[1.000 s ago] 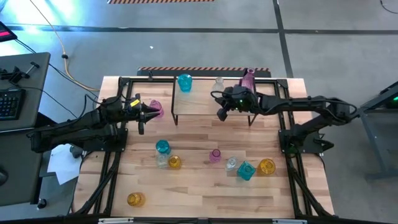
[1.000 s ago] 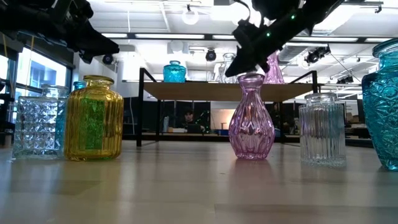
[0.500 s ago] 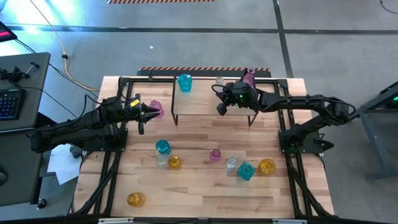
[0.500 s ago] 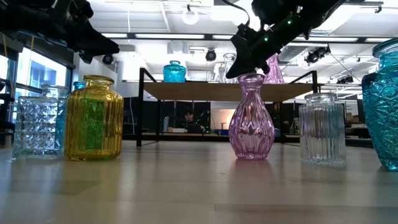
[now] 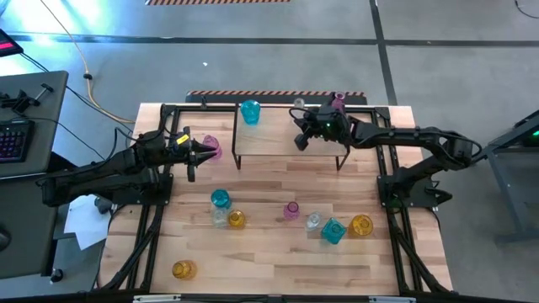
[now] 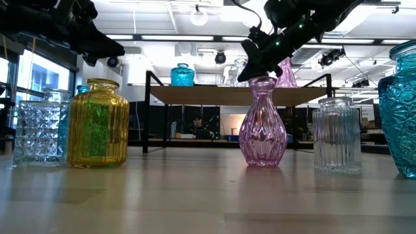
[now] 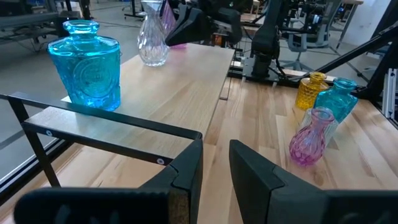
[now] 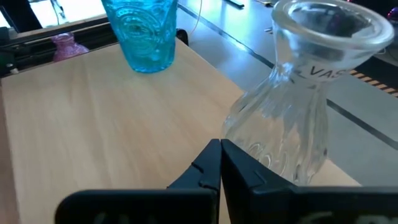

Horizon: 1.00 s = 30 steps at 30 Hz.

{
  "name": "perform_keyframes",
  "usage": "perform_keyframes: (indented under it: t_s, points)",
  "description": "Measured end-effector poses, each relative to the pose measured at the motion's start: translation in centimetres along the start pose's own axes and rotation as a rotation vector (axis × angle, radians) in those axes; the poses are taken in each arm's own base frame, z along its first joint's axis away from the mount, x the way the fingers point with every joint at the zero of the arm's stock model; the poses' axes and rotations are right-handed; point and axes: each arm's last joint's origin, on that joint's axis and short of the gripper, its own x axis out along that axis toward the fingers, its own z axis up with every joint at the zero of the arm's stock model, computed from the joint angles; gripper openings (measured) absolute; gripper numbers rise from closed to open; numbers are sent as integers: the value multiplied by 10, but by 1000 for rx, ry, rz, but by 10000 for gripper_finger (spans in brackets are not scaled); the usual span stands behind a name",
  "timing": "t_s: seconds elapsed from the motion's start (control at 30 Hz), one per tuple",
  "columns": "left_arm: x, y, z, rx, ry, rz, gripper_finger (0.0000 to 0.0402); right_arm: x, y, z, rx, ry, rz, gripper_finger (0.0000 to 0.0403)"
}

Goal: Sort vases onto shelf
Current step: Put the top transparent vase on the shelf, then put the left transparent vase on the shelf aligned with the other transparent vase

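The shelf stands at the table's far middle. On its board stand a teal vase, a clear vase and a pink vase. My right gripper is shut above the board, its tips close beside the clear vase's lower body. My left gripper hovers open at the shelf's left end, with nothing between its fingers. Another pink vase stands on the table just beside my left gripper. My right gripper comes slanting down from the table's right side. Its shut fingers stand right beside the clear vase's lower body. I cannot tell whether they touch it. The vase stands upright on the shelf board.
Several vases stand on the near half of the table: teal, amber, pink, clear, teal, amber, and an amber one near the front left corner. The board lies bare between the teal and clear vases.
My right gripper has moved over the shelf board toward the table's far edge, closer to the clear vase, and has stayed shut.
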Motion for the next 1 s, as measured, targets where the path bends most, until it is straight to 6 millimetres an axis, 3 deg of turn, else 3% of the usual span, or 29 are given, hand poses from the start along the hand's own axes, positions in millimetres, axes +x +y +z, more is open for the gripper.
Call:
perform_keyframes:
  t_s: [0.47, 1.0]
  points:
    - [0, 0, 0, 0, 0, 0, 71, 1, -4, 1, -1, -8, 7, 0]
    - [0, 0, 0, -8, 0, -1, 71, -6, 26, -1, 16, -9, 111, 0]
